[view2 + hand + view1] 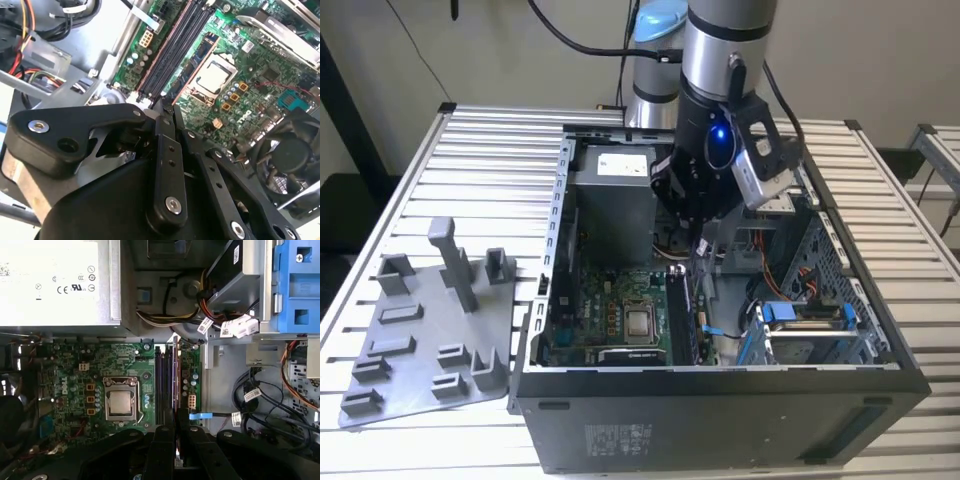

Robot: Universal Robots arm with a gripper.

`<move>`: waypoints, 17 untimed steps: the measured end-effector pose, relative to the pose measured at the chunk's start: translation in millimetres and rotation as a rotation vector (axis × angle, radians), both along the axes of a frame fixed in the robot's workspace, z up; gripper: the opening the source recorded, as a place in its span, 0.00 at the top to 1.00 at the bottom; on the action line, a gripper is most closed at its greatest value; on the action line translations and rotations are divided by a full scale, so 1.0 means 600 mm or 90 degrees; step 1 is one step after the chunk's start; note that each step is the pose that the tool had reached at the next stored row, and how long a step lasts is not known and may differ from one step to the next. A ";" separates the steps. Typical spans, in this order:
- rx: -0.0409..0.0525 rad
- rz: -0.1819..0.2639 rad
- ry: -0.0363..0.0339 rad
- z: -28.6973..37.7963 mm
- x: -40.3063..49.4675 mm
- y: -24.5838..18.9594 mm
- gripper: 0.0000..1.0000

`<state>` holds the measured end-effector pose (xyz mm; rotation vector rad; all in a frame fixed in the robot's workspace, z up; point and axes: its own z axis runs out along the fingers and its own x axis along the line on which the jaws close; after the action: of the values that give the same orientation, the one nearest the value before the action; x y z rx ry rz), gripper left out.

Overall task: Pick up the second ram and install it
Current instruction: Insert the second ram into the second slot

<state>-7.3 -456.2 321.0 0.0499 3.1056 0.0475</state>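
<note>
the gripper (175, 422) hung low inside the open computer case (720, 425), with its tip at the memory slots (161, 385). whether the jaws were apart, together or clamped on something, i cannot tell, because the dark links of the gripper covered the place where they met. the second ram (175, 375) was seen on its thin edge in the first wrist view, as a narrow line along the slots on the side away from the processor (120, 402); it ran from the gripper tip toward the power supply. if it already sat fully in a slot was not clear. in the second wrist view the gripper (162, 107) stood just beside the end of the slots (175, 45), and a black fan (287, 150) lay near the processor (212, 75). around them was the green motherboard (75, 365). in the exterior view the gripper (697, 240) pointed down into the case, which stood on a slatted table (490, 150). a grey holder (420, 340) lay on the table at the exterior view's left, apart from the case.
</note>
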 end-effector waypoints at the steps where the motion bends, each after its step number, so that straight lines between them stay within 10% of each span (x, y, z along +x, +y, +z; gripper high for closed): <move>1: 0.0000 0.000 0.0018 -0.002 0.000 -0.0011 0.86; 6: 0.0000 0.001 0.0109 -0.014 0.000 -0.0083 0.86; 17: -0.0007 0.001 0.0114 -0.036 0.000 -0.0175 0.86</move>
<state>-7.3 -466.6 299.4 0.0482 3.1236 0.0458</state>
